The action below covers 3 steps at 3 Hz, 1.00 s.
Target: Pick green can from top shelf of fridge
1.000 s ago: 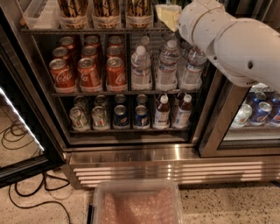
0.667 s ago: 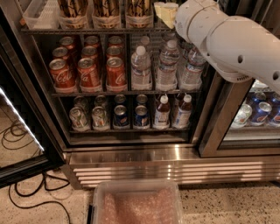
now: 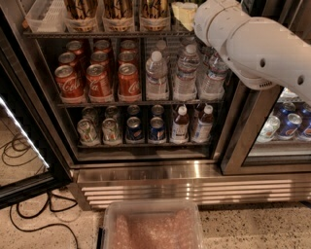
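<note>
Only part of the gripper shows: a pale yellow piece at the end of the white arm (image 3: 252, 44) at the right of the top shelf (image 3: 107, 34), so its grip cannot be told. Nor can the green can be seen. Gold-and-black cans (image 3: 116, 8) stand left on that shelf, with red cola cans (image 3: 99, 80) and water bottles (image 3: 184, 73) below them in the fridge (image 3: 146, 177).

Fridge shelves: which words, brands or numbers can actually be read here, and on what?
"Coca-Cola": white script on the front red cans, middle rack.
Gold-and-black cans, water bottles, blue cans: labels too blurred to read.
The arm carries no text; the gripper is partly in view, at the arm's end by the top shelf.
</note>
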Each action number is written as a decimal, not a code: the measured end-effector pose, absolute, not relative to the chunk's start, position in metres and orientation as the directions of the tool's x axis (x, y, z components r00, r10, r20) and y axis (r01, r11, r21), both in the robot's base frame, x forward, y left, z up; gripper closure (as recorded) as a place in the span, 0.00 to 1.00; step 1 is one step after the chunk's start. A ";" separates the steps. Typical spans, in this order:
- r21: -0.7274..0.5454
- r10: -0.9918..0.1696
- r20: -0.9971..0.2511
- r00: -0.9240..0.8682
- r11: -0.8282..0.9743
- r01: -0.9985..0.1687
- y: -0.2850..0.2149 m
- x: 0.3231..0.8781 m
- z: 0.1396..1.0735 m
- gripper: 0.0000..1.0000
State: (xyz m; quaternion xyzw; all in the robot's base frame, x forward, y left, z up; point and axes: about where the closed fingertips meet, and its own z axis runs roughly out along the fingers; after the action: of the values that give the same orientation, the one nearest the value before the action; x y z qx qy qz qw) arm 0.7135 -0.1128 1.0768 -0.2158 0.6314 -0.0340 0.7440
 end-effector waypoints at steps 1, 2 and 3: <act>-0.369 -0.329 -0.922 0.202 0.906 -0.209 -0.116 0.719 1.077 0.38; -0.369 -0.329 -0.922 0.202 0.906 -0.209 -0.116 0.719 1.077 0.57; -0.369 -0.329 -0.922 0.202 0.906 -0.209 -0.116 0.719 1.077 0.80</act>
State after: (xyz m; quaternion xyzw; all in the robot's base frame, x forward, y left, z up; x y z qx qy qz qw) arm 0.7191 -0.1155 1.0774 -0.2134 0.6304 -0.0402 0.7453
